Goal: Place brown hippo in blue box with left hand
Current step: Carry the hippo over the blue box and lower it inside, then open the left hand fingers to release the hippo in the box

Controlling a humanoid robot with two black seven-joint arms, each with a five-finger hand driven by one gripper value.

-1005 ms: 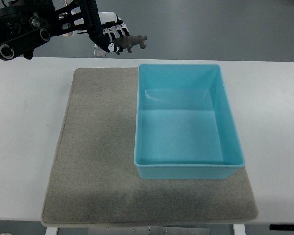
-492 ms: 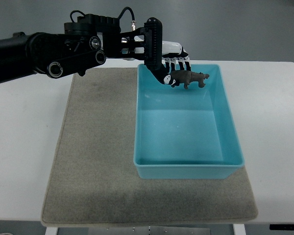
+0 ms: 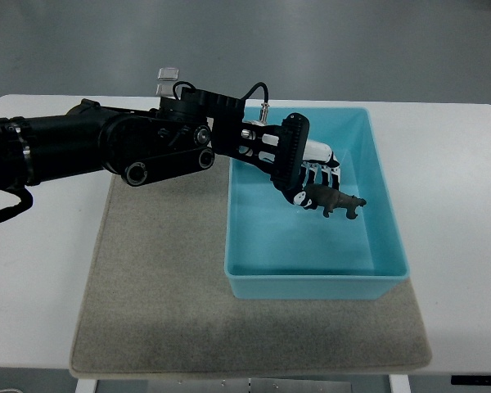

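Observation:
My left hand (image 3: 313,180) reaches in from the left on a black arm and is shut on the brown hippo (image 3: 337,201). It holds the hippo over the inside of the blue box (image 3: 311,286), near the box's middle right. The hippo hangs below the white fingers (image 3: 323,168), head pointing right. The box stands on the right part of a grey mat (image 3: 155,286). The right hand is out of view.
The mat lies on a white table (image 3: 41,270). A small clear object (image 3: 168,79) sits at the table's far edge, behind the arm. The black forearm (image 3: 106,151) crosses the mat's upper left corner.
The left hand with the hippo has moved from beyond the table's far edge, over the box's far rim, and down toward the box's middle.

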